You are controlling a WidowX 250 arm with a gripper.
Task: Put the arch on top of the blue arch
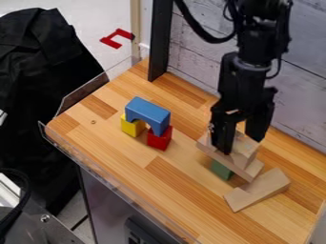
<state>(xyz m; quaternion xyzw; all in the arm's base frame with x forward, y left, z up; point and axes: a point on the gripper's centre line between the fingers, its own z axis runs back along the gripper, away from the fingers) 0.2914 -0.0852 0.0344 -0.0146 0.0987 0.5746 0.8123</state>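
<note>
Blue arch [148, 113], left of frame ctr, is already spanning yellow block [133, 126] & red block [159, 138], its top bare, so the final placement is still to do. Claw [239, 144] is hanging rt of ctr, wide, w/ wood block [247, 151] btwn its sides; prob. no grip yet. That block is lying on a tilted wood plank [242, 169], green block [221, 170] showing under. Arch to move is prob. sitting in this pile, exact pc unclear. Pickup, carry & set-down are all remaining, i.e. task's approx. at start.
</note>
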